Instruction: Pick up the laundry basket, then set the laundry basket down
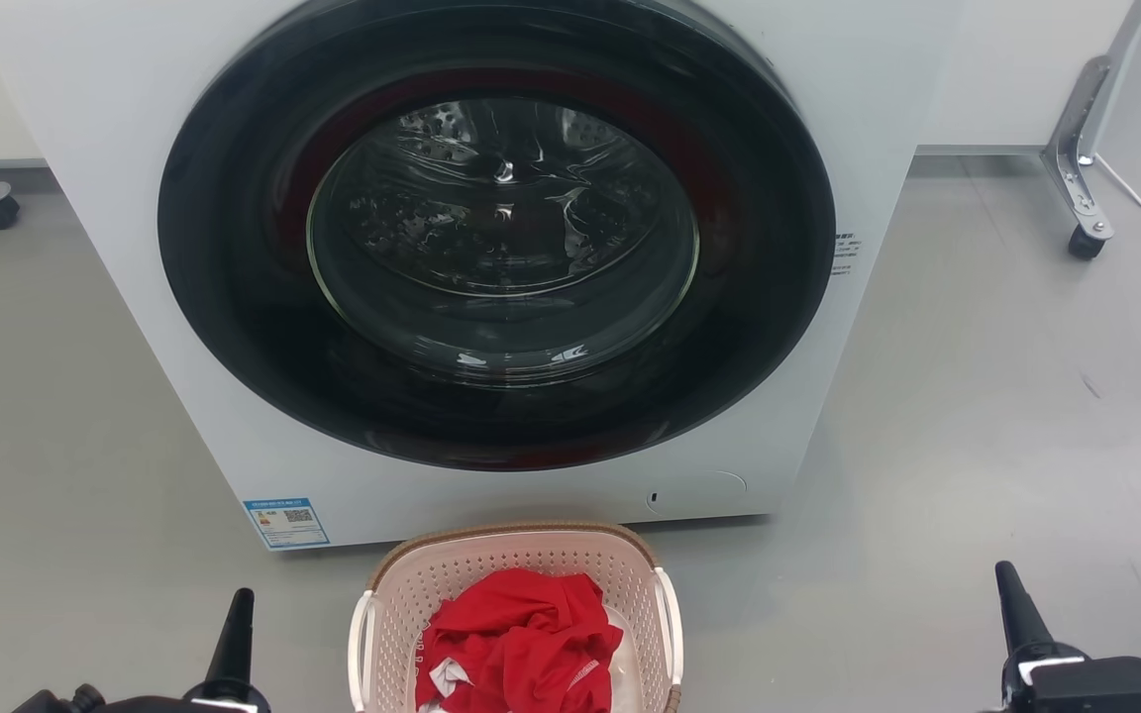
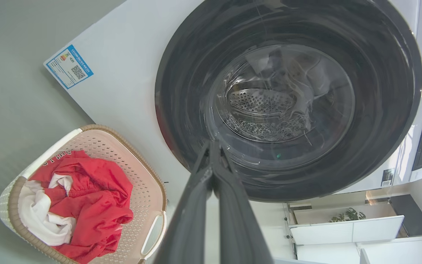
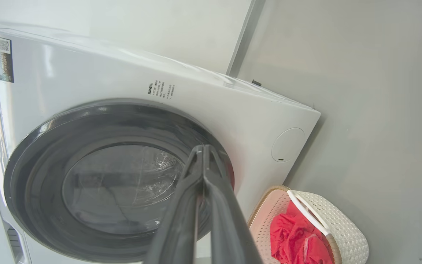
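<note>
Left gripper [image 1: 237, 624] [image 2: 211, 146]: both long dark fingers pressed together tip to tip, empty. It hangs to the left of the small pale-pink perforated plastic laundry basket [image 1: 531, 560] [image 2: 137, 172] [image 3: 341, 216] with brown woven-look rim and two white side handles, not touching it.

Right gripper [image 1: 1012, 594] [image 3: 203, 150]: fingers likewise closed on nothing, well to the right of the basket.

Basket stands on the grey floor [image 1: 55, 446] between both grippers, just in front of the white front-loading washer [image 1: 125, 248], round dark glass door [image 1: 501, 228] shut.

Inside the basket: crumpled red garment [image 1: 521, 634] and white cloth [image 2: 35, 216].
</note>
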You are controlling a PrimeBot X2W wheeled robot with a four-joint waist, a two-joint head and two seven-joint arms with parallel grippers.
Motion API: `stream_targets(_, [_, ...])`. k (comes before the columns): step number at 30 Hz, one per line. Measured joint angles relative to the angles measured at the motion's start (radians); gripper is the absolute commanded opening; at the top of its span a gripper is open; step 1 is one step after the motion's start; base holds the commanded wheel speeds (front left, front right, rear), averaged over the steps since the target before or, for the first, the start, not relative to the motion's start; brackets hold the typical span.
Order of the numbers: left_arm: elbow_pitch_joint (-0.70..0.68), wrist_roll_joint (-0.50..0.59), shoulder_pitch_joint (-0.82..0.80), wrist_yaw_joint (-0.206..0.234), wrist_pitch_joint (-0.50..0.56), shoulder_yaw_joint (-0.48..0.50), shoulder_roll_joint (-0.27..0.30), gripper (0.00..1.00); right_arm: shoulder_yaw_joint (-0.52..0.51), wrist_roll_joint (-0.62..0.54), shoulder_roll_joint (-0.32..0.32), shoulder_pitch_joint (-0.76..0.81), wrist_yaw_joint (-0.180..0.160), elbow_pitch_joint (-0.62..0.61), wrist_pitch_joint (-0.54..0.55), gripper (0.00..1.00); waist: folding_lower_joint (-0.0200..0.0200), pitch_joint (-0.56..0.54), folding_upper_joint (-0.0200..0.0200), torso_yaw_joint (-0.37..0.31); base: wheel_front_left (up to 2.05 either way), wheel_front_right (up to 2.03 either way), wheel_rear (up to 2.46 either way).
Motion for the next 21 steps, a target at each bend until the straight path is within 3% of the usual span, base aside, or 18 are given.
stream_targets(21, [0.042,-0.294,-0.08,-0.053,0.073,0.049,-0.007,0.0,-0.101,0.268,0.011,-0.037,0.053,0.027,0.073,0.0,0.0,0.001,0.0,0.002,0.0,0.0,0.0])
